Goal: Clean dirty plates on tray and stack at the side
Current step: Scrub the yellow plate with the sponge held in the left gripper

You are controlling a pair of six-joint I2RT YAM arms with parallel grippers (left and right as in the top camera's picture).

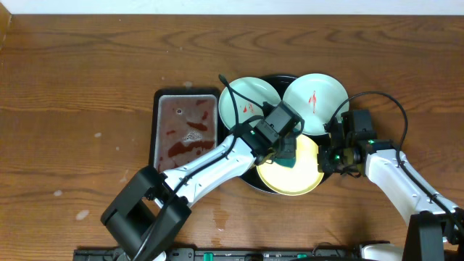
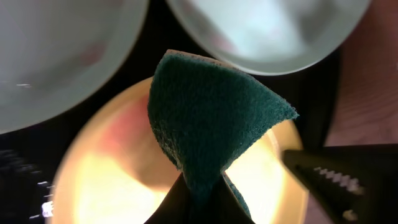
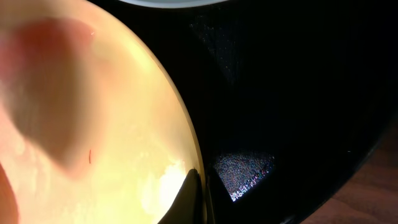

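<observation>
On the black tray (image 1: 278,78) lie two mint plates, the left plate (image 1: 243,98) and the right plate (image 1: 317,101), each with small red smears, and a yellow plate (image 1: 301,181) at the front. My left gripper (image 1: 284,154) is shut on a green sponge (image 2: 211,118), which it holds over the yellow plate (image 2: 106,186). My right gripper (image 3: 198,196) is shut on that yellow plate's (image 3: 93,124) right rim, one finger inside it and one outside over the tray (image 3: 298,81). A faint reddish patch shows on the yellow plate.
A rectangular metal pan (image 1: 186,130) with red stains sits left of the tray. Brown wooden tabletop (image 1: 87,87) stretches away to the left and behind. The right gripper's toothed finger (image 2: 336,180) shows at the lower right of the left wrist view.
</observation>
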